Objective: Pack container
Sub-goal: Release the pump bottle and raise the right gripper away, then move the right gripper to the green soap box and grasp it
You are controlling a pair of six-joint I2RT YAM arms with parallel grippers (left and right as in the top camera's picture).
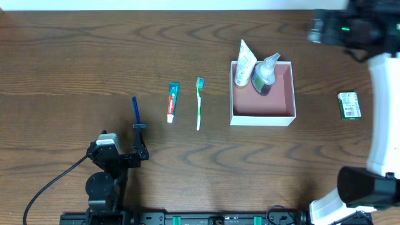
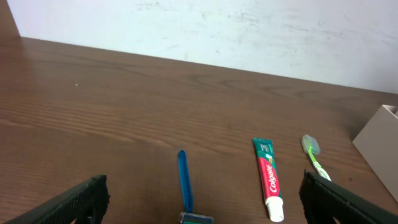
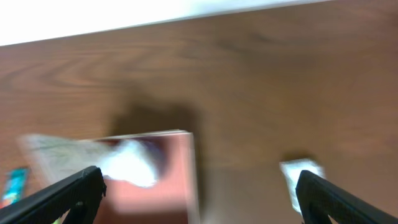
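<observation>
The container (image 1: 262,119) is a square, shallow box with white walls and a pink inside, right of the table's centre. In it a white tube (image 1: 245,62) and a clear bottle (image 1: 265,74) lean at the back left corner. A toothbrush (image 1: 199,103), a toothpaste tube (image 1: 173,101) and a blue razor (image 1: 135,112) lie in a row to its left. My left gripper (image 1: 128,150) stands open just short of the razor (image 2: 183,180), nothing between its fingers (image 2: 74,202). My right gripper (image 1: 320,28) hangs open and empty at the far right. Its blurred view shows the container (image 3: 194,168) below.
A small green-and-white soap packet (image 1: 349,105) lies on the table right of the container, also a white blur in the right wrist view (image 3: 301,171). The toothpaste (image 2: 268,179), toothbrush (image 2: 313,155) and the container's corner (image 2: 380,143) show ahead of the left gripper.
</observation>
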